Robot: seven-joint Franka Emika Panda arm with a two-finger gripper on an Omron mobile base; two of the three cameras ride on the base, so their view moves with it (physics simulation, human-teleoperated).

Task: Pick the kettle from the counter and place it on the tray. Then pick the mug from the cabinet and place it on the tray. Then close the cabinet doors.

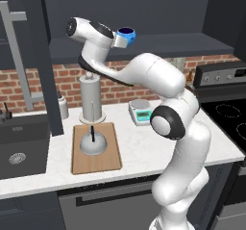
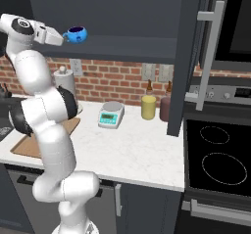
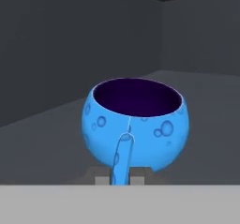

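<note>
Left base view, left to right. Far left: an open cabinet door [image 1: 38, 56], tall, dark navy-grey, with a silver bar handle, its edge standing in front of the brick backsplash. Below it, a dark sink [image 1: 21, 149] set into the white speckled counter [image 1: 144, 147]. Centre left: the wooden tray [image 1: 96, 164], flat and rectangular, with the kettle [image 1: 94, 145] sitting on it, a low grey metal dome with a thin black upright handle. Just behind the tray stands a grey paper-towel cylinder [image 1: 91, 99]. Centre: a small scale [image 1: 140, 111] on the counter. Upper centre: the gripper [image 1: 120, 40] reaches to the cabinet [image 1: 158, 44] shelf, at the blue mug [image 1: 126, 34]. The arm's white links cross in front of the backsplash.

Right base view adds what the first does not: a yellow jar [image 2: 148, 106] and a maroon jar [image 2: 164, 108] against the brick wall right of the scale, the second open door [image 2: 188, 57], and a black stovetop [image 2: 220, 154] at lower right. The tray is mostly hidden behind the arm here.

Hand view: the mug, round-bellied, glossy blue with bubble-like spots and a dark purple inside, sits at frame centre on the dark shelf, its handle pointing at the camera. The fingertips [image 3: 100, 179] are pinched nearly together on that handle, one on each side.
</note>
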